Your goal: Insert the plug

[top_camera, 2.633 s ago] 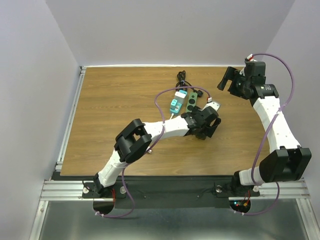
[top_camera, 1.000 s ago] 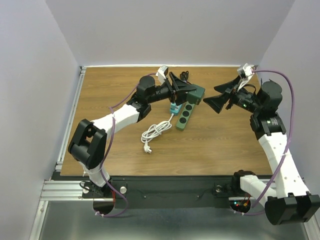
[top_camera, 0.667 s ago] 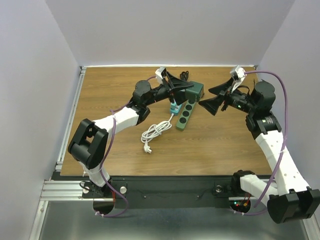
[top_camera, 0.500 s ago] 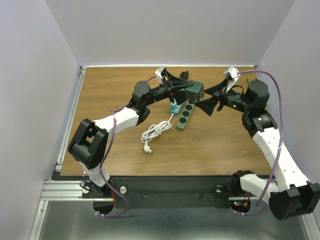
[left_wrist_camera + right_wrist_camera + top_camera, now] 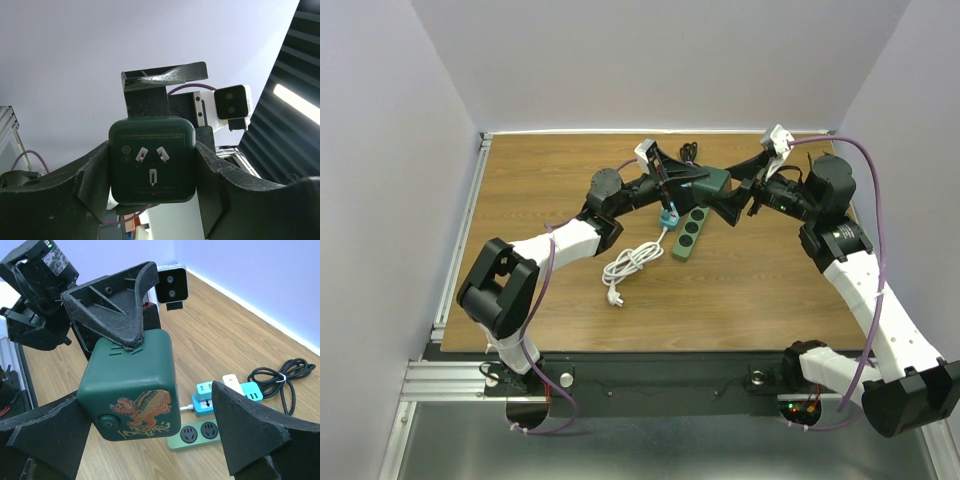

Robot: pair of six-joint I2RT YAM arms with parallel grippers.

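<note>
The plug [image 5: 713,182] is a dark green cube with a dragon picture and a round button [image 5: 132,387]. It hangs in the air above the table, and its three flat prongs [image 5: 152,160] face the left wrist camera. My left gripper [image 5: 692,180] is shut on it, with a finger pressed on each side [image 5: 152,167]. My right gripper [image 5: 732,198] stands open around the same cube from the other side [image 5: 150,432]. A clear gap shows beside its right finger [image 5: 250,432]. Below lies the light green power strip [image 5: 687,232] with empty sockets [image 5: 200,432].
A teal adapter [image 5: 669,216] with a white cord [image 5: 625,265] lies left of the strip. In the right wrist view, a second white and teal strip [image 5: 245,386] and a coiled black cable [image 5: 280,375] lie behind. White walls close in the wooden table [image 5: 540,180].
My right gripper has swung left, from well apart from the plug to straddling it. The left gripper has lifted the plug high above the table.
</note>
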